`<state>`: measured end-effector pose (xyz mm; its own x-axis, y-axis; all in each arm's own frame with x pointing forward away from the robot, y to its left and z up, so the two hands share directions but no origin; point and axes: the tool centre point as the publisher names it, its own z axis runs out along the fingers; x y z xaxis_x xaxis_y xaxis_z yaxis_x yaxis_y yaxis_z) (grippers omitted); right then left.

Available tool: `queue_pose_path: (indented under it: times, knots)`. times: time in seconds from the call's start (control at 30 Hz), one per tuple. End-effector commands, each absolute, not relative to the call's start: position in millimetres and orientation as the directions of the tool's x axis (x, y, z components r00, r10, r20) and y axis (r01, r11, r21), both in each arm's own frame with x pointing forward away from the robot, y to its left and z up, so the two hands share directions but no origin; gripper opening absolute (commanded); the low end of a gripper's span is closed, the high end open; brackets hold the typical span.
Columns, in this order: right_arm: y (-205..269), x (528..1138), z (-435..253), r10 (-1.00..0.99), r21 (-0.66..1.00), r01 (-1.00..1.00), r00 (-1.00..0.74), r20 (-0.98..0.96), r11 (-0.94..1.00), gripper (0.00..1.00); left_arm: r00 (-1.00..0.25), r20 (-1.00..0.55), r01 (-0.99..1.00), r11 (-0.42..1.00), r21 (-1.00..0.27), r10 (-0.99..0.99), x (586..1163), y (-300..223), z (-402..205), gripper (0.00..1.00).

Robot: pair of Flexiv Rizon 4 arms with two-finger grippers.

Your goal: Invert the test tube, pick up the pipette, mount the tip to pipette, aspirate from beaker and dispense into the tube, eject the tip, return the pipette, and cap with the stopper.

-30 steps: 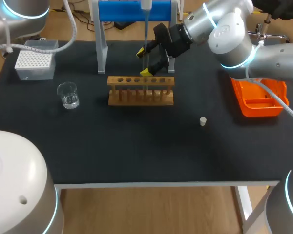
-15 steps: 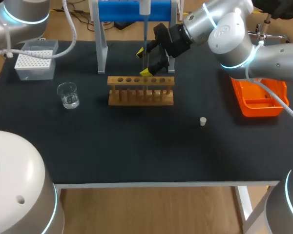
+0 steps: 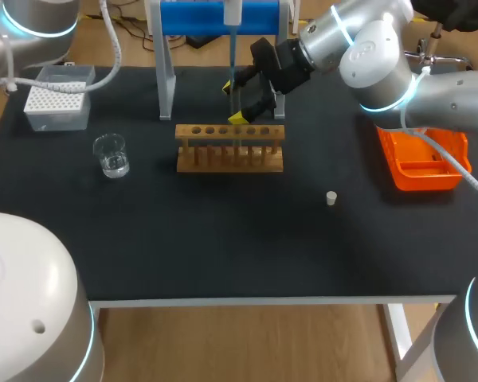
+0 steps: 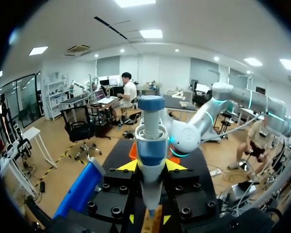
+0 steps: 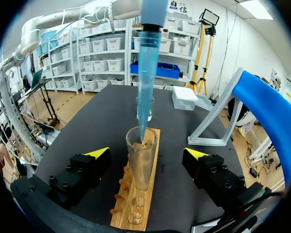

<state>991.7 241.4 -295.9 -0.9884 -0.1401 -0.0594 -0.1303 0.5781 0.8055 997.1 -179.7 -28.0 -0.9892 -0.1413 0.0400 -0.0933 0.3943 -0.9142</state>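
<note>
our left gripper is clamped on the pipette, its two yellow-tipped fingers pressed against the barrel from either side, and the pipette hangs straight down from between them. under this gripper, at the far end of the pipette, we see an end of the wooden rack. our right gripper stands with its fingers wide apart, one on each side of the test tube and neither touching it. the test tube stands upright between those fingers with its foot in the rack, which runs lengthwise under the gripper. the blue pipette tip comes down from above the right gripper and its point sits just inside the mouth of the tube. ahead of the right gripper, past the far end of the rack, are the beaker and the white tip box. from the head view, the right gripper hovers just over the back edge of the rack, in front of the blue stand. the stopper lies on the black tabletop well apart from both grippers, and the orange tray sits under our right arm.
</note>
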Motion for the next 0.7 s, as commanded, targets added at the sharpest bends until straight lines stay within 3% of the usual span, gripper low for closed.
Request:
queue_pose_path:
  times: [0.03,0.7]
  knots:
    - [240.6,991.8,-294.6,-0.142,0.803,-0.13,-0.988,-0.057,0.582,1.0,-0.989,0.037,-0.091,0.396,-0.914,-0.142,1003.0,-181.8,-27.7,0.0]
    - [240.6,991.8,-294.6,-0.142,0.803,-0.13,-0.988,-0.057,0.582,1.0,-0.992,0.021,-0.067,0.372,-0.926,-0.125,1003.5,-191.0,-26.7,0.0]
